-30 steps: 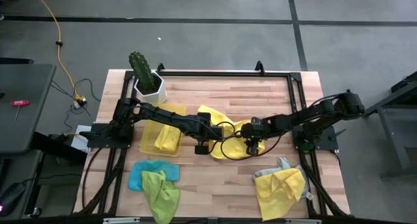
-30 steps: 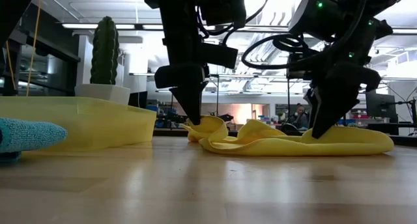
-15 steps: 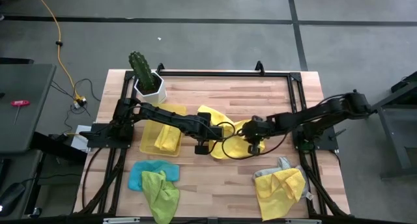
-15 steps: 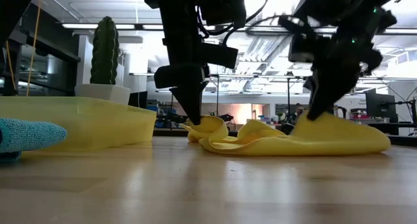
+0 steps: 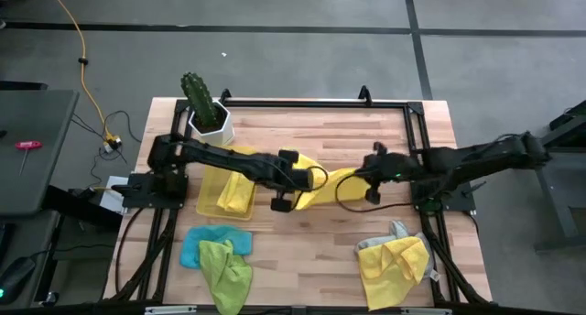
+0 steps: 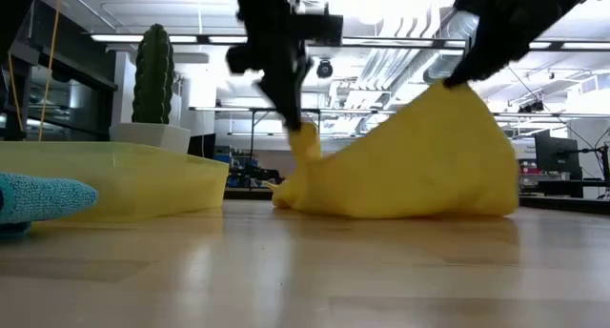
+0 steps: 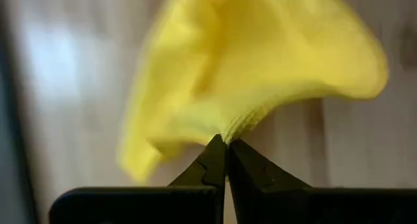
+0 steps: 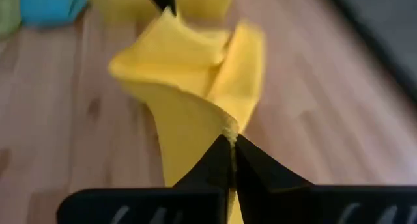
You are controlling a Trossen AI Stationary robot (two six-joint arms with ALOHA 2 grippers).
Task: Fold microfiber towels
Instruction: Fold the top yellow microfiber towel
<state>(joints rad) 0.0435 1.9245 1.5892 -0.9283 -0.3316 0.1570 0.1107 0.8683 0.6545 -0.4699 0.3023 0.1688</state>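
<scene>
Nearest the front edge of the wooden surface [image 5: 302, 237] lie the towels not yet handled: a light blue towel [image 5: 194, 244] with a lime green towel [image 5: 224, 271] partly over it on the left, and a crumpled heap of yellow towels [image 5: 394, 265] with a grey towel [image 5: 396, 232] showing at its far edge on the right. None of these looks folded.

Farther in, at mid-surface, the work is under way. The left end effector [image 5: 295, 185] is closed on one edge of a yellow towel [image 5: 325, 182], its fingers pinched tight on the fabric in the left wrist view. The right end effector [image 5: 374, 176] is likewise closed on the opposite edge, the cloth caught between its shut tips in the right wrist view. In the low view the towel hangs between the two grips like a tent, its lower hem resting on the surface. This reads as the lift-and-spread step ahead of a fold; no crease is made yet.

Left of this, the translucent yellow tray [image 5: 212, 200] holds a yellow cloth [image 5: 236, 196] that seems already folded, so perhaps one towel is done and most remain.

At the far left corner stands a potted cactus [image 5: 203, 104].
</scene>
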